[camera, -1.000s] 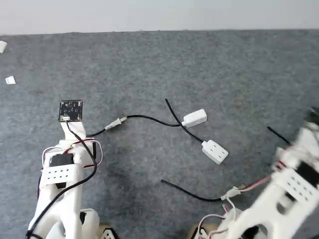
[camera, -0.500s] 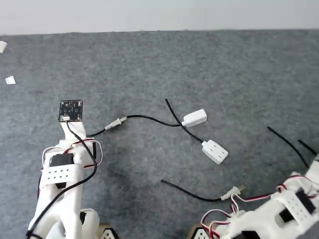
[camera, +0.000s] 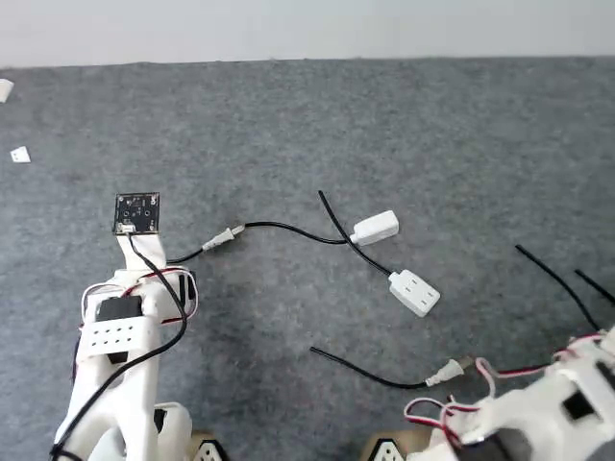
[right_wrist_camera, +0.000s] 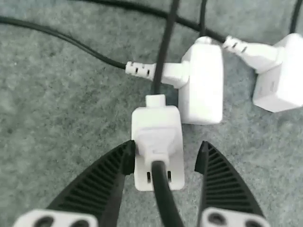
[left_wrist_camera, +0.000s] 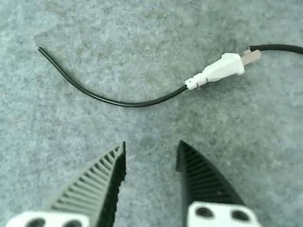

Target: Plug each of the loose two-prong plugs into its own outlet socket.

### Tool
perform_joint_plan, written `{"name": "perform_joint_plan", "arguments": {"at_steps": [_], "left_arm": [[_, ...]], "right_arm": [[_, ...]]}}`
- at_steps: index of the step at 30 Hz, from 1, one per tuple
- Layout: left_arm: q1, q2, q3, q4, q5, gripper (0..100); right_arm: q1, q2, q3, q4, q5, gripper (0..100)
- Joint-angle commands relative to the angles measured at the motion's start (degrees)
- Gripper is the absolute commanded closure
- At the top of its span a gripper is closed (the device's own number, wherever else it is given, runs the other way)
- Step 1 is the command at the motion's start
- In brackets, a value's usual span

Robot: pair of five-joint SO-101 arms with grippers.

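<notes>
Plug lying flat, long axis left-right, prongs pointing right

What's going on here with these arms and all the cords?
A two-armed robot is doing a plugging-in job. Its left gripper hangs open over the grey mat, near a loose plug. Its right gripper is open around a white outlet socket. Neither gripper holds anything.
</notes>
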Motion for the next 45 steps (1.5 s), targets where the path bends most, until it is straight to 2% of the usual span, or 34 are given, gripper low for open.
{"name": "perform_joint_plan", "arguments": {"at_steps": [1,5,12,15,20,26,30,33,37,39,41,45], "left_arm": [[1.93,-0.62,-0.13,-1.14,0.35,82],[2.29,-0.62,-0.13,-1.14,0.35,82],[7.21,-0.53,-0.04,-1.05,0.44,82],[7.03,-0.53,-0.13,-1.05,3.60,82],[9.05,-0.44,-1.54,0.26,5.98,82],[15.65,5.27,-9.27,7.74,9.41,82],[16.35,13.19,-15.25,7.74,9.76,82],[16.97,19.34,-21.85,7.91,9.85,82],[20.57,27.96,-32.92,11.08,9.93,82],[22.86,32.18,-39.34,13.71,10.02,82],[25.14,36.22,-46.02,15.91,10.11,85],[29.10,44.04,-58.95,18.37,9.85,99]], "right_arm": [[-0.22,2.24,-11.69,9.89,-2.11,81.2],[-0.04,3.03,-19.25,18.33,-5.27,81.5],[-0.13,2.95,-32.97,34.68,-9.49,81.5],[-0.31,2.95,-36.48,40.13,-9.23,81.6],[-0.48,0.22,-36.92,44.62,-9.23,83.8],[-4.18,-14.29,-30.68,48.48,-9.58,84.7],[-11.65,-24.31,-17.85,47.43,-9.14,85.2],[-17.98,-29.85,-5.80,41.19,-9.05,89.4],[-23.08,-32.13,1.14,35.30,-6.68,99.1],[-25.45,-32.13,3.78,33.63,-6.59,98.3],[-27.56,-32.66,7.03,30.46,-6.86,98.9],[-28.35,-32.75,8.79,27.12,-7.12,99.0]]}}
